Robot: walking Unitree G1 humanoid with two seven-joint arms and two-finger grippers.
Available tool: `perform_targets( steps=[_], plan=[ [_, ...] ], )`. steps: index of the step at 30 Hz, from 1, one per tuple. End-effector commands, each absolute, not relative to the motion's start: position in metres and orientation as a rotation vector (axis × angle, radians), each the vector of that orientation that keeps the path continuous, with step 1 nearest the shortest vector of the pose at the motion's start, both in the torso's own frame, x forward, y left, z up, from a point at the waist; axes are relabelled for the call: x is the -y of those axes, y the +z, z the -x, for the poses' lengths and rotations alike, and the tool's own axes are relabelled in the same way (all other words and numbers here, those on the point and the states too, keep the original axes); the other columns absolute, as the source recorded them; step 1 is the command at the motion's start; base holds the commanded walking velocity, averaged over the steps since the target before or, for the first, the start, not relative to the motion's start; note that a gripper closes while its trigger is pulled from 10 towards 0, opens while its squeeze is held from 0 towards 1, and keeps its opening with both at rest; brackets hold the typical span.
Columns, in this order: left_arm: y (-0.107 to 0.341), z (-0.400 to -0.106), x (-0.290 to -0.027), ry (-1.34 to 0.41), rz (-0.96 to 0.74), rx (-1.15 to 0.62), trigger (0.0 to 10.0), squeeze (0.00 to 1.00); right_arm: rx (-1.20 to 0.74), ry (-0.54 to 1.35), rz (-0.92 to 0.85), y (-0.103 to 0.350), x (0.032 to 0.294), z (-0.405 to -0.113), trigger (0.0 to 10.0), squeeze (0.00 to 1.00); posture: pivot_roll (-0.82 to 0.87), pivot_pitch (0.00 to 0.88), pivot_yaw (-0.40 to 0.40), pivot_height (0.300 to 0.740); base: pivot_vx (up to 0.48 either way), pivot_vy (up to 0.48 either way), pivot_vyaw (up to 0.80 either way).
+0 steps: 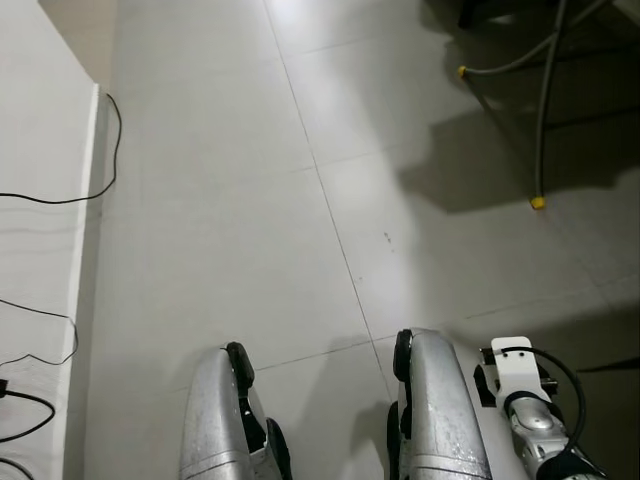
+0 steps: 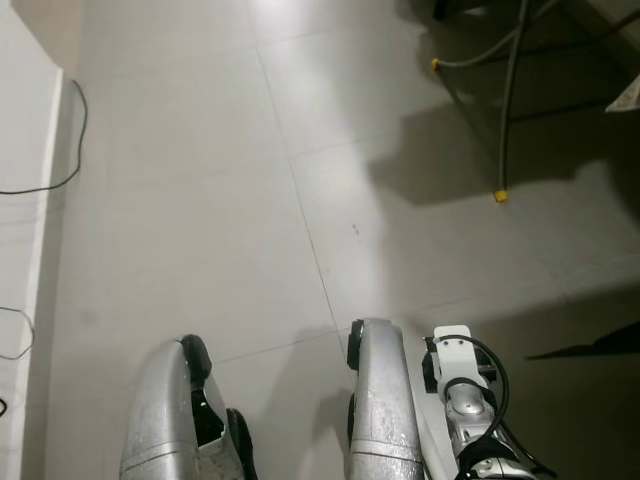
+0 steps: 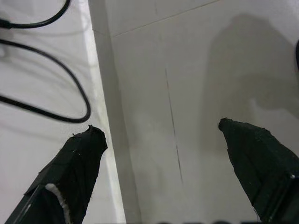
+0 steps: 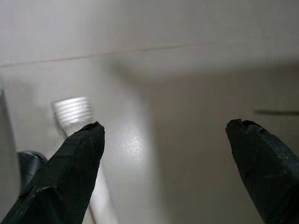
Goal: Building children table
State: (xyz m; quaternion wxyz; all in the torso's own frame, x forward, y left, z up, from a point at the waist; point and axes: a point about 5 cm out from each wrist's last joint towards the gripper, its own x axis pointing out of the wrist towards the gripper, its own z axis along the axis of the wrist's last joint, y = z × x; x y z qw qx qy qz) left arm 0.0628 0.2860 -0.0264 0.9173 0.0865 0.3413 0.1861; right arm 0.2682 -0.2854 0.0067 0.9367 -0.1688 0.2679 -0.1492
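Observation:
My left gripper (image 3: 159, 128) is open, its two black fingers spread wide over the pale tiled floor beside a white panel's edge. My right gripper (image 4: 164, 125) is also open, with nothing between its fingers. A white tube with a threaded end (image 4: 72, 112) lies just beyond one right finger (image 4: 70, 168), which partly hides it; I cannot tell if they touch. In the left eye view the right arm's white wrist piece (image 1: 515, 365) with its black cable hangs low at the bottom right.
A white panel (image 1: 40, 230) runs along the left, with black cables (image 1: 108, 140) trailing over it. A grey metal frame with yellow feet (image 1: 538, 202) stands at the back right over dark shadows. Grey floor tiles (image 1: 230, 200) spread ahead.

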Motion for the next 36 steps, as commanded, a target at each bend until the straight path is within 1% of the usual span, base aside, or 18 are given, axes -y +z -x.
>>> perform_targets(
  steps=[1,10,12,19,25,26,31,36],
  plan=[
    [-0.033,-0.040,-0.291,0.408,-0.182,-0.780,10.0,0.00,-0.619,-0.303,0.336,-0.009,0.284,-0.253,10.0,0.00,0.10,0.385,0.110,0.445,0.000,0.000,0.00],
    [-0.031,-0.038,-0.292,0.401,-0.187,-0.780,10.0,0.00,-0.697,-0.257,0.297,-0.020,0.278,-0.245,10.0,0.00,0.12,0.392,0.114,0.420,0.000,0.000,0.00],
    [-0.031,-0.038,-0.292,0.401,-0.187,-0.780,10.0,0.00,-0.697,-0.257,0.297,-0.020,0.278,-0.245,10.0,0.00,0.12,0.392,0.114,0.420,0.000,0.000,0.00],
    [-0.030,-0.035,-0.296,0.404,-0.193,-0.790,10.0,0.00,-0.723,-0.222,0.302,-0.024,0.275,-0.242,10.0,0.00,0.12,0.399,0.120,0.390,0.000,0.000,0.00],
    [-0.031,-0.036,-0.296,0.402,-0.193,-0.789,10.0,0.00,-0.731,-0.195,0.304,-0.026,0.272,-0.242,10.0,0.00,0.13,0.406,0.126,0.380,0.000,0.000,0.00],
    [-0.030,-0.037,-0.297,0.403,-0.192,-0.787,10.0,0.00,-0.744,-0.165,0.312,-0.028,0.269,-0.241,10.0,0.00,0.13,0.408,0.127,0.370,0.000,0.000,0.00],
    [-0.030,-0.037,-0.297,0.402,-0.192,-0.789,10.0,0.00,-0.758,-0.151,0.315,-0.029,0.268,-0.239,10.0,0.00,0.14,0.416,0.129,0.355,0.000,0.000,0.00],
    [-0.030,-0.033,-0.299,0.401,-0.194,-0.798,10.0,0.00,-0.776,-0.098,0.318,-0.033,0.263,-0.238,10.0,0.00,0.14,0.425,0.134,0.335,0.000,0.000,0.00]
  ],
)
